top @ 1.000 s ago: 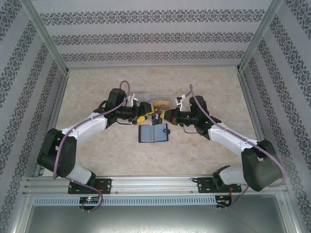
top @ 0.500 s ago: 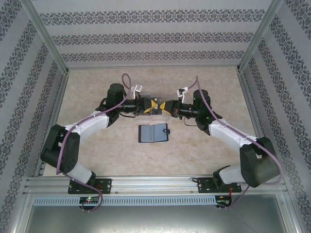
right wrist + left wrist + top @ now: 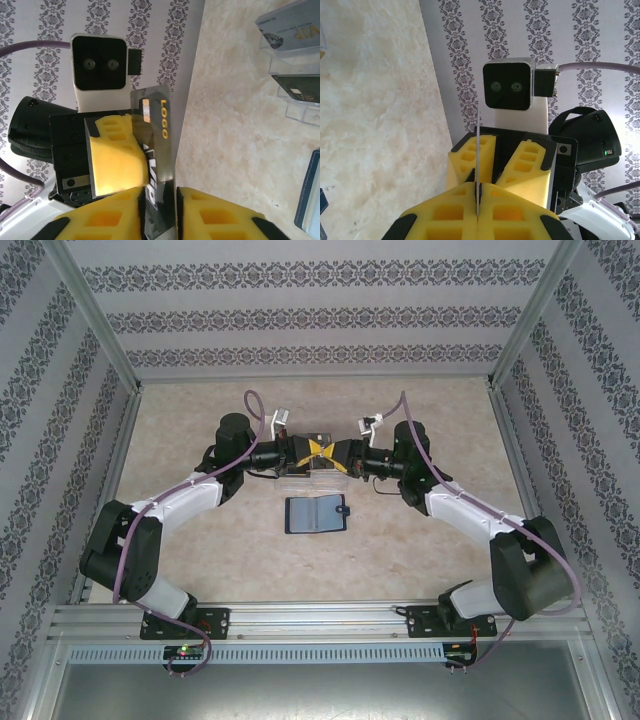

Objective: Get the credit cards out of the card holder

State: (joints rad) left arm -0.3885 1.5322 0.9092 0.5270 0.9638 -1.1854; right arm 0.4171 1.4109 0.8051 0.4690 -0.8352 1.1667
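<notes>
Card holder (image 3: 317, 514) lies open on the surface (image 3: 200, 540), and just past it a dark credit card (image 3: 159, 150) looks mid-handover: left fingers (image 3: 445, 215) clamped on it, right fingers (image 3: 220, 220) slightly parted, so next I reckon left backs away and right drops it in the clear box (image 3: 300, 112).

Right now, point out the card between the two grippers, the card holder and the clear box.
card (image 3: 154, 131), right wrist view, on its dark face beside the gold lettering.
card holder (image 3: 315, 516), top external view, centre of its open inside.
clear box (image 3: 305, 112), right wrist view, on a compartment wall.
</notes>
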